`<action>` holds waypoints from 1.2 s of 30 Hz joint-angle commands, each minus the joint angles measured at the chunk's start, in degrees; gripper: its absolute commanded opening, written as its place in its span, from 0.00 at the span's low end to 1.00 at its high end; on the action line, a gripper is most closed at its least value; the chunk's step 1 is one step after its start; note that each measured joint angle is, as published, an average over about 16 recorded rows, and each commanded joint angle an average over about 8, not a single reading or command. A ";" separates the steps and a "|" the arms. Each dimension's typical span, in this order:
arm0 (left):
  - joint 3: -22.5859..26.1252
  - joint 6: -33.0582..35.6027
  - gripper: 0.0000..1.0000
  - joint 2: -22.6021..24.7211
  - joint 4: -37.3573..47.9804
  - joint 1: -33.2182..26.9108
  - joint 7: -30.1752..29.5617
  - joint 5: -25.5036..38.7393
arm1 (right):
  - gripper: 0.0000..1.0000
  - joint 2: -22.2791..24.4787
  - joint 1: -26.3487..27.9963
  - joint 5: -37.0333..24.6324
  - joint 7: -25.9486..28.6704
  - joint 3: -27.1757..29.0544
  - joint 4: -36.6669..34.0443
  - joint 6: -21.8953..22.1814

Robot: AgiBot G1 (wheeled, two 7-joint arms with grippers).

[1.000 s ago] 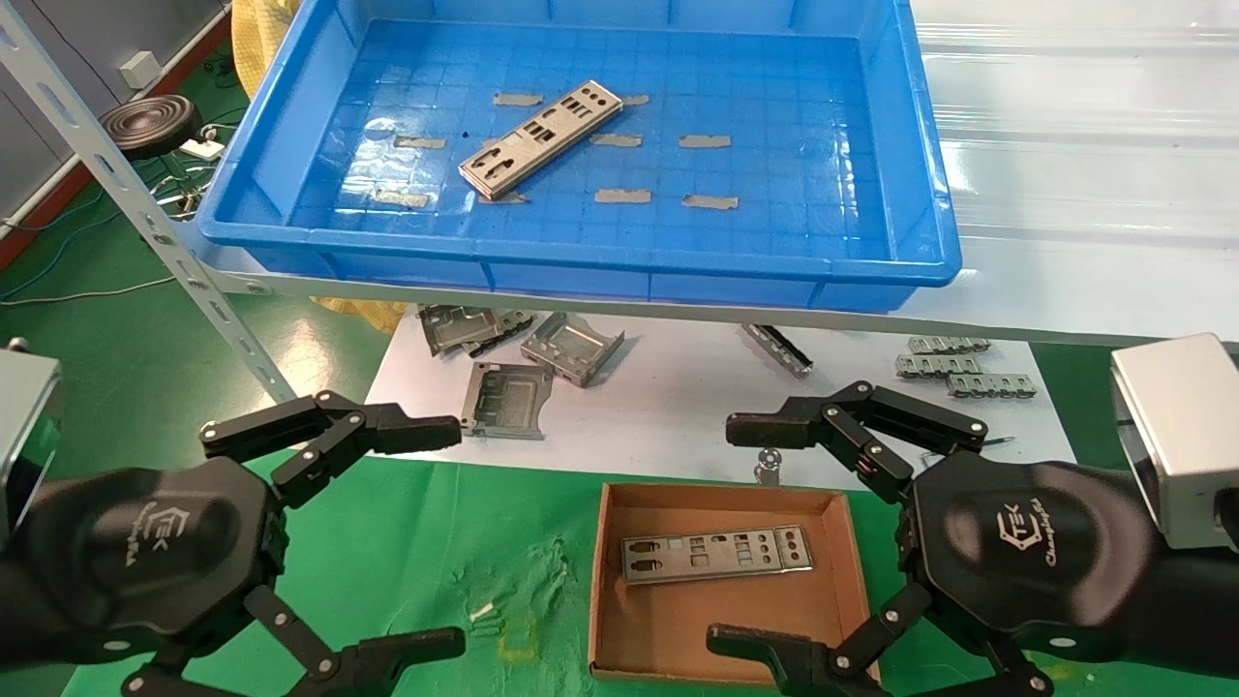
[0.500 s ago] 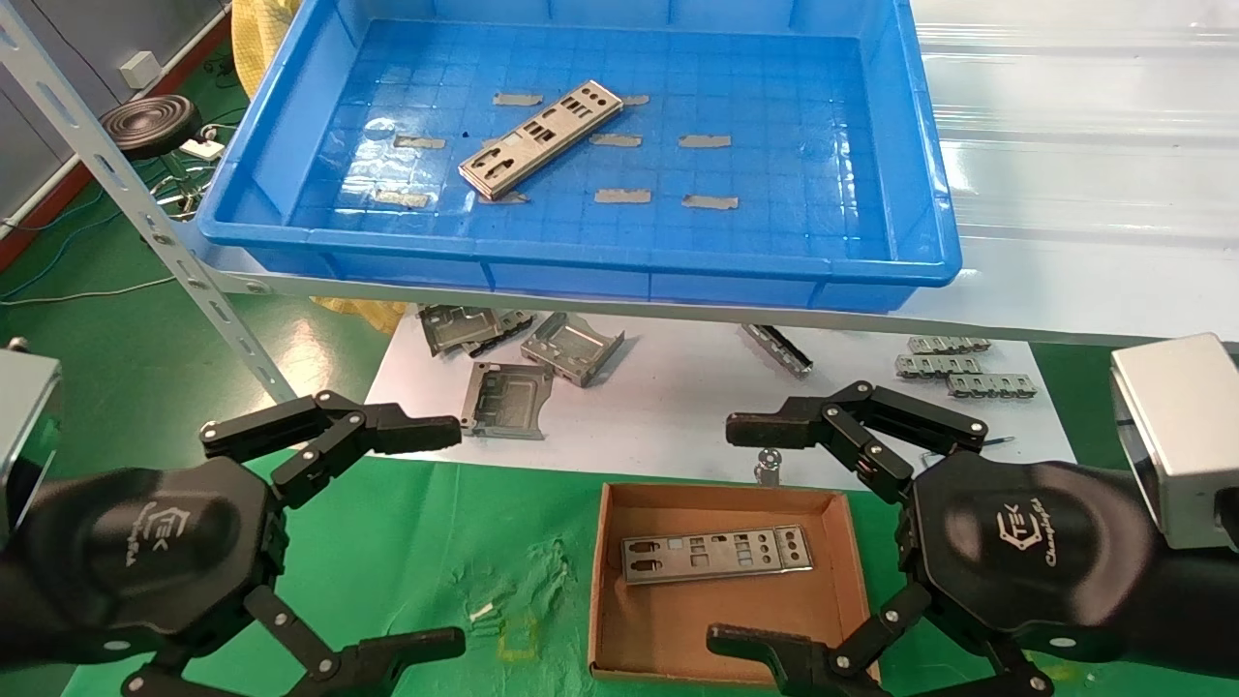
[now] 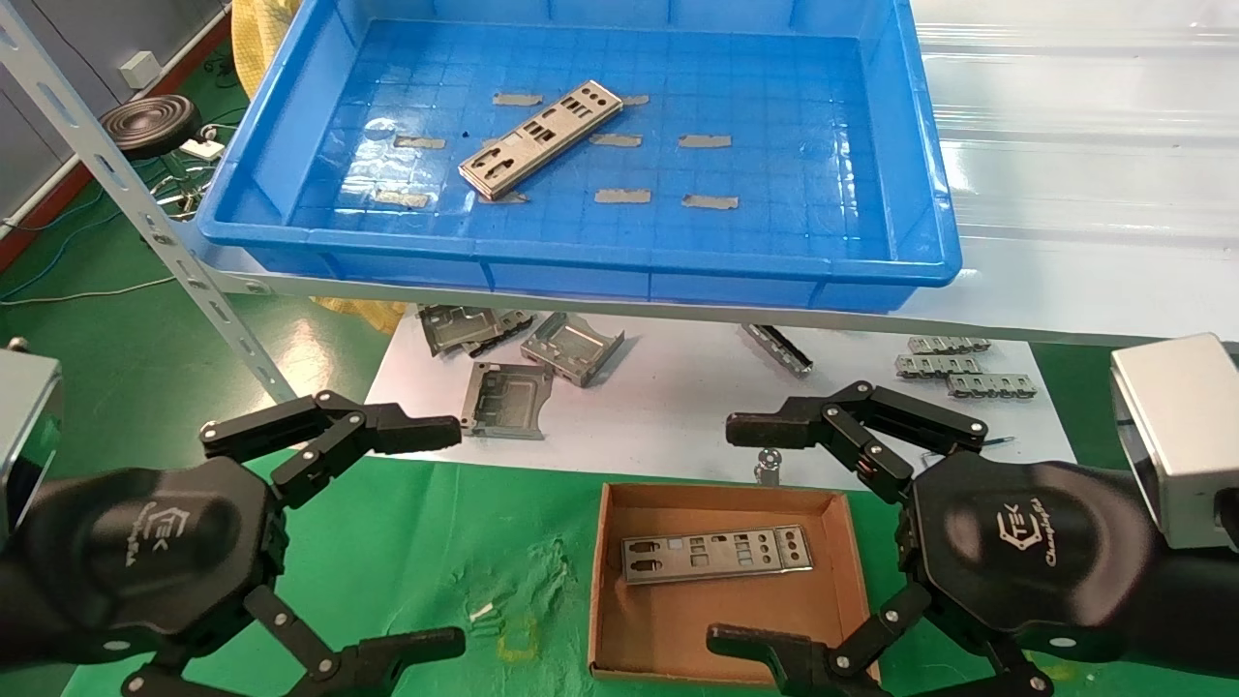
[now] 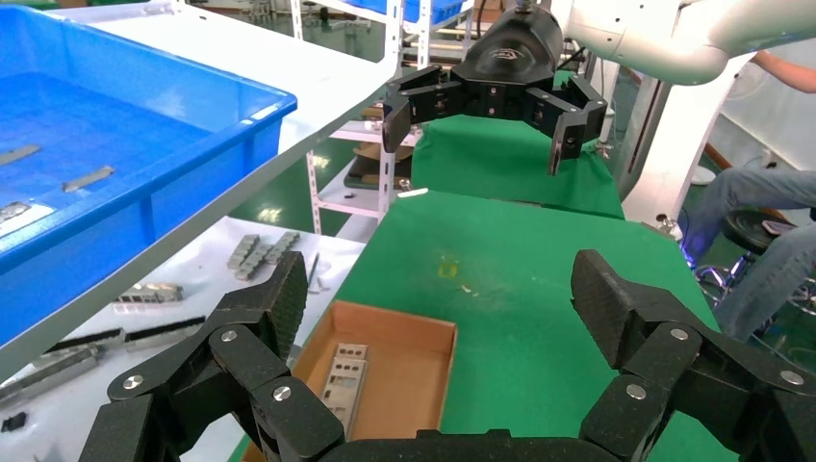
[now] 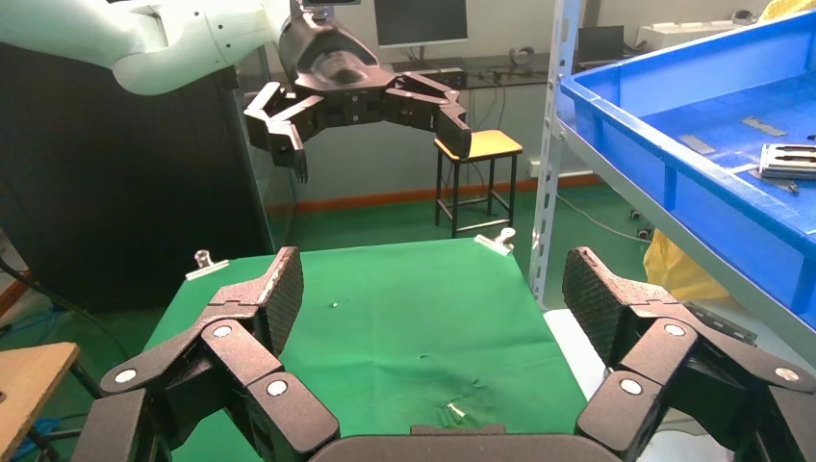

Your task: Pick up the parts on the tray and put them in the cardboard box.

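Observation:
One silver-grey punched plate lies slanted on the floor of the blue tray on the upper shelf; its end shows in the right wrist view. A second plate lies flat in the brown cardboard box on the green cloth, also in the left wrist view. My left gripper is open and empty, low at the left of the box. My right gripper is open and empty, over the box's right side.
Boxy folded metal brackets and small grey parts lie on the white sheet under the shelf. Grey tape strips dot the tray floor. A slanted metal shelf post stands at the left.

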 commanded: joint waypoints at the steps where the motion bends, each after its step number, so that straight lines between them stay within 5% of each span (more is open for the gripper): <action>1: 0.00 0.00 1.00 0.00 0.00 0.00 0.00 0.00 | 1.00 0.00 0.00 0.00 0.00 0.00 0.00 0.00; 36: 0.00 0.00 1.00 0.00 0.00 0.00 0.00 0.00 | 1.00 0.00 0.00 0.00 0.00 0.00 0.00 0.00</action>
